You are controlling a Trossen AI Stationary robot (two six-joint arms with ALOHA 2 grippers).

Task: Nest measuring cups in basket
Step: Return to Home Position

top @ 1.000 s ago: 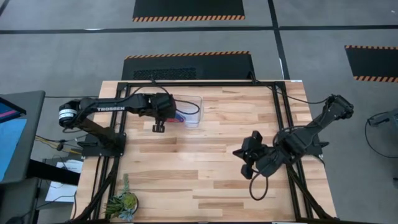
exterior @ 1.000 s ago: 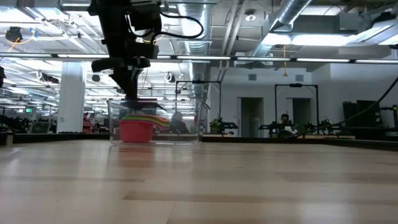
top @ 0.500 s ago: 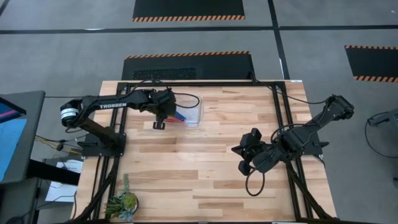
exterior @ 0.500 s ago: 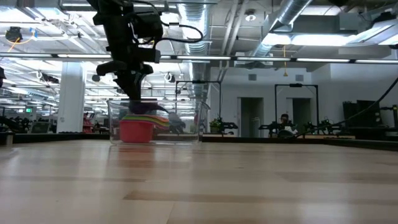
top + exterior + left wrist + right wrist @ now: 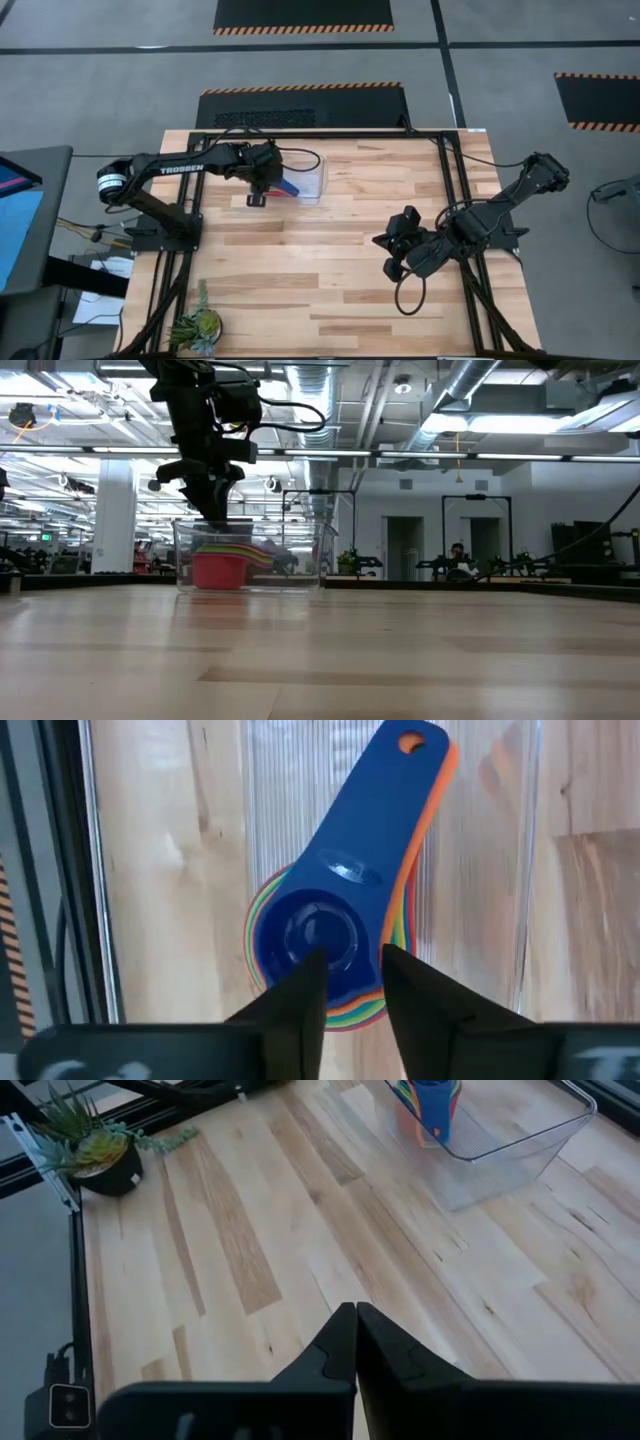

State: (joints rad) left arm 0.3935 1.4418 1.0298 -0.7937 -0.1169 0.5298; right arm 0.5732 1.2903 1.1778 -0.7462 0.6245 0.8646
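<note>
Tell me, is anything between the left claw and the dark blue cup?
Nothing visible. The left claw hangs open right above the dark blue cup, which tops the nested stack inside the clear basket.

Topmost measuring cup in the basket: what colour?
Dark blue; the topmost measuring cup shows best in the left wrist view.

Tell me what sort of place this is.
Probably a robotics lab or workshop hall: bare silver ceiling ducts, black floor mats with orange hazard-striped edges, and a pale wooden table in a black frame, where the left gripper hovers over a clear plastic bin and the right gripper waits.
</note>
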